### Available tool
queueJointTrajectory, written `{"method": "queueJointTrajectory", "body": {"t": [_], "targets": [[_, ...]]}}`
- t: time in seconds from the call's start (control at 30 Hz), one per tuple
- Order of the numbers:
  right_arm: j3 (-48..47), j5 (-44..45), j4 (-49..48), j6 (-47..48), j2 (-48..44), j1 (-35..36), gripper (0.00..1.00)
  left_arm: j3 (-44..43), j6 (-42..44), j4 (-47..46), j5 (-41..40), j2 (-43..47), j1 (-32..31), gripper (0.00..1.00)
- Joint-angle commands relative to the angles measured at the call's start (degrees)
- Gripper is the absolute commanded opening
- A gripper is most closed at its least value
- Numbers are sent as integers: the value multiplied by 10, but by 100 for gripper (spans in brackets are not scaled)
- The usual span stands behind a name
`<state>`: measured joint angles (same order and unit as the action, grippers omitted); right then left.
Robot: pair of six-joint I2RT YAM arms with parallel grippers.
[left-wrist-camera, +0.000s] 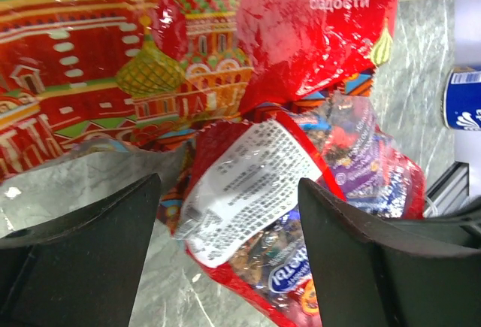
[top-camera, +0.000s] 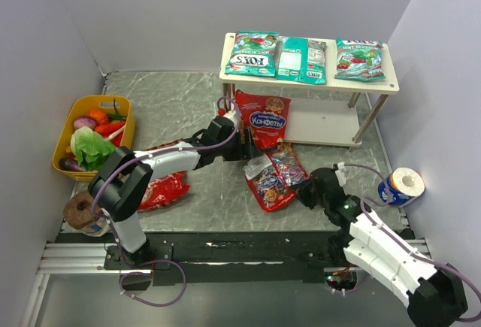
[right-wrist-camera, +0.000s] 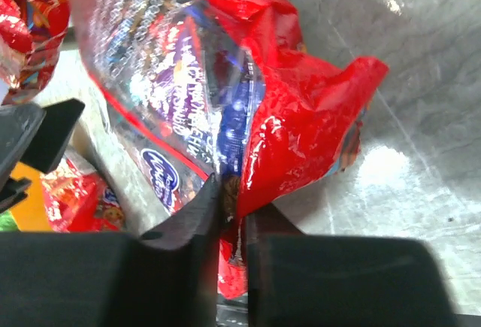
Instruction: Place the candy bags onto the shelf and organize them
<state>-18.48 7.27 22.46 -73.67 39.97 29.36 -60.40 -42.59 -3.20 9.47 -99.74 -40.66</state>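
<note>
The right gripper has its fingers pressed together on the edge of a red candy bag. That bag lies on the table directly ahead of the gripper. The left gripper is spread wide. A tall red bag stands just beyond its fingertips, in front of the shelf. Three teal bags lie on the top board. A further red bag is partly hidden under the left arm. The pinched bag overlaps a second one.
</note>
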Motion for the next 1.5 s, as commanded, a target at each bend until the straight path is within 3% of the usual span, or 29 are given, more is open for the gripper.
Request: {"method": "queueJointTrajectory", "body": {"t": [0.0,0.1,0.13,0.23,0.47,0.77,1.07,1.23,1.37,1.47], "targets": [[8,35,30,7,-34,-1,6,-23,12,-11,-16,-9,-2,80],[15,27,35,-1,-34,-2,54,-25,10,-13,-17,-16,-2,79],[16,24,33,-3,-28,-2,78,-27,9,-10,-19,-19,-3,79],[26,5,7,-9,-8,-2,94,-38,9,8,-32,-33,-2,78],[115,-21,-144,-81,46,-1,98,-31,12,12,-28,-54,-7,69],[131,12,-290,-125,162,17,94,-12,17,28,-4,-77,-17,46],[128,45,-356,-108,202,24,86,14,14,22,15,-95,-24,39],[125,43,-378,-106,224,24,58,27,8,12,19,-92,-25,36],[122,49,-345,-96,180,24,33,30,14,14,8,-73,-26,36],[105,57,-274,-73,108,24,1,27,16,28,-5,-47,-25,36]]}}
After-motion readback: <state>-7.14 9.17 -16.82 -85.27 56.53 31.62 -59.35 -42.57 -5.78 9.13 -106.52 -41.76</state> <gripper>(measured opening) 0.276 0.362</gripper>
